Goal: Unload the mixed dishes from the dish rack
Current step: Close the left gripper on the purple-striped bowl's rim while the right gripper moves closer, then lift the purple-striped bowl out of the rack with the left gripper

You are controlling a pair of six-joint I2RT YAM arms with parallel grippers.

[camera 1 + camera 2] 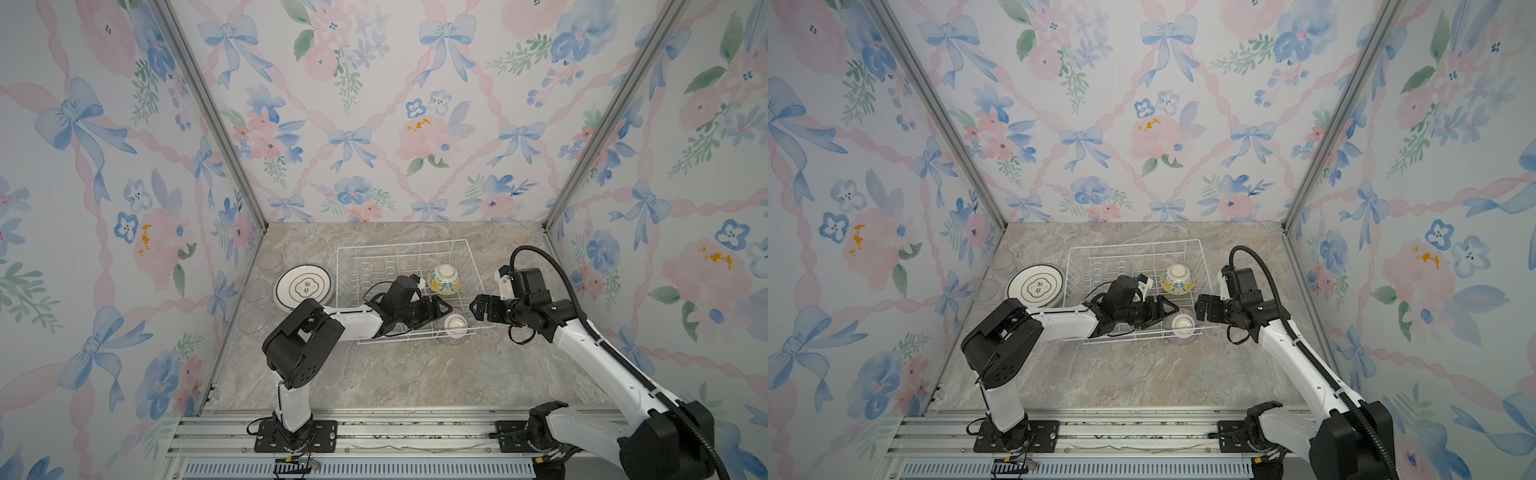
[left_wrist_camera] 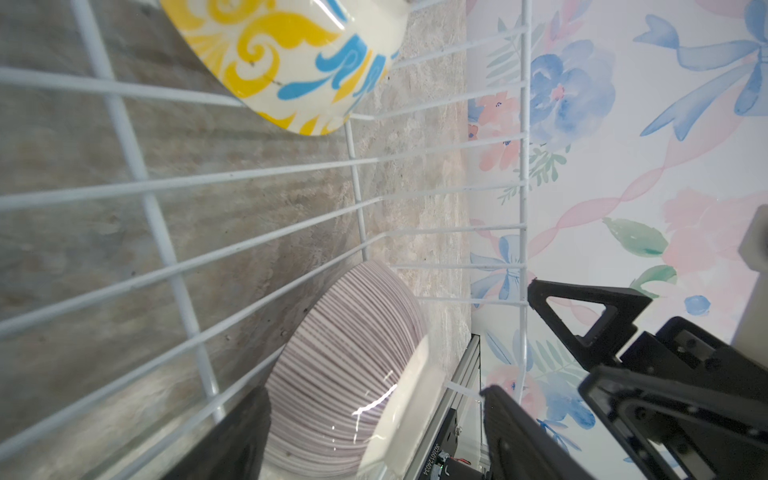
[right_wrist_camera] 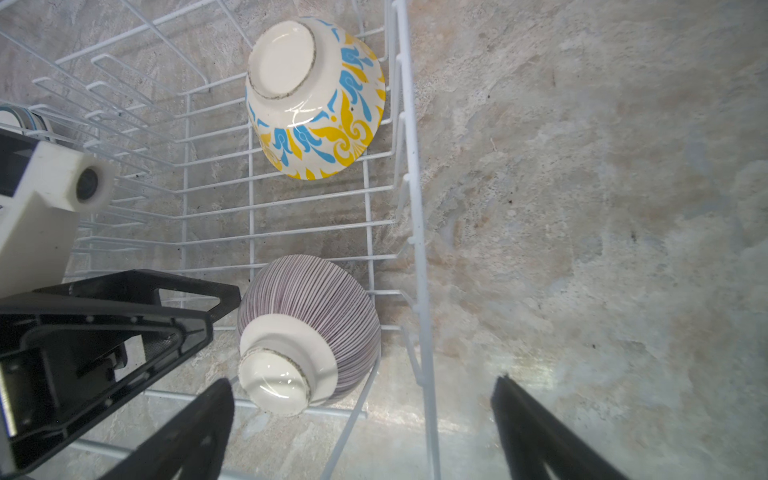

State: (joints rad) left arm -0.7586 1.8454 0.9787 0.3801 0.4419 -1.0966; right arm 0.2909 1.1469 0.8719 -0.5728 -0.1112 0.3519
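White wire is most of what I see at mid-frame in both top views: the dish rack (image 1: 409,286) sits on the marble table (image 1: 395,374), just below the back wall. Two bowls remain in it, both upside down. The yellow-blue floral bowl (image 1: 444,279) is at the rack's right side, and the grey-striped bowl (image 1: 455,326) is in its lower-right corner. My left gripper (image 1: 442,307) reaches into the rack from the left, jaws spread and holding nothing, its tips just beside the striped bowl. My right gripper (image 1: 476,309) hovers at the rack's right edge, fully released; in its wrist view the fingers (image 3: 195,432) straddle the rack's rim above that bowl. Left of the rack lie stacked plates (image 1: 303,286), and faint clear glasses (image 1: 257,291) stand along the left wall.
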